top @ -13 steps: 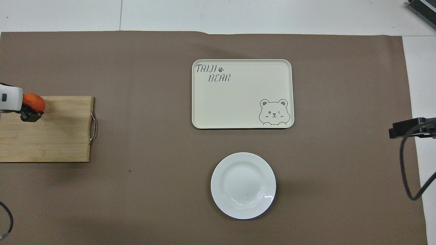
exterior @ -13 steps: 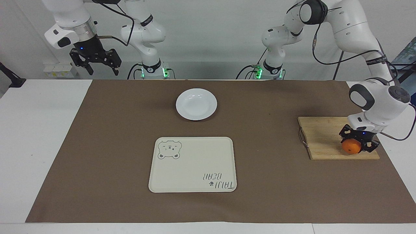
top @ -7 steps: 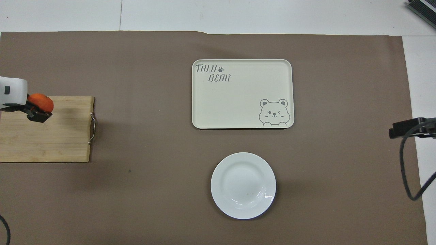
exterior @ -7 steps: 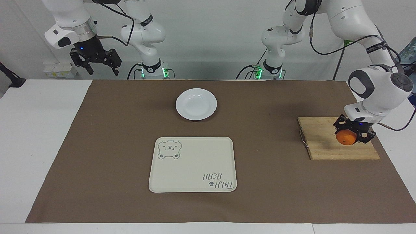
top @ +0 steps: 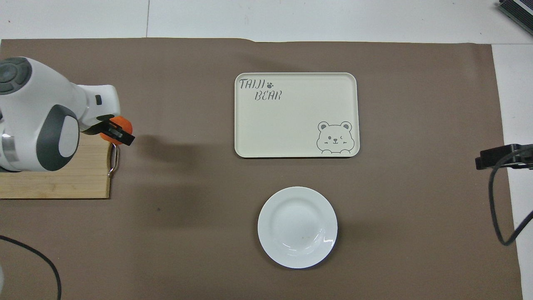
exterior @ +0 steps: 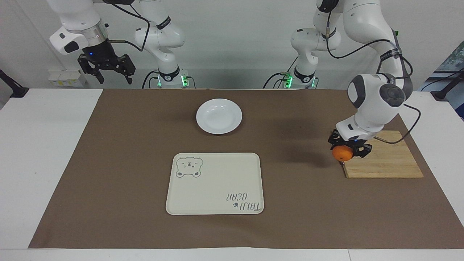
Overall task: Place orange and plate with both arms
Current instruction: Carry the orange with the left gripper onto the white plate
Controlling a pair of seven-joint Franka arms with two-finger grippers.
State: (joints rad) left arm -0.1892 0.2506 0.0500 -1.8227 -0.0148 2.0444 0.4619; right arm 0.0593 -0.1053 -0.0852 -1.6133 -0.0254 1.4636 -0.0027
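orange (exterior: 342, 153) now clear of the wooden board (exterior: 384, 159), carried up and inward from where it sat a second ago; hangs over the board's handle edge, clamped in the left end effector (exterior: 348, 149). means pickup is done and transport toward the middle of the bench looks under way. right end effector (exterior: 106, 69) parked high over the right arm's end of the bench (exterior: 47, 145), fingers apart, holding nothing, unchanged over the same second; waiting.

white plate (exterior: 219, 116) resting on the brown mat (exterior: 308, 203), nearer to the robots than the cream tray (exterior: 215, 183), well apart from the orange and untouched. probably the orange's destination, though the tray is equally possible.

open mat between board and plate, nothing standing in that stretch, so plenty of room for a straight sweep. raised plate rim worth clearing on descent. round fruit likely to roll if released off-centre or from height. tray edge near the plate leaves a narrow gap for a later rim grasp.
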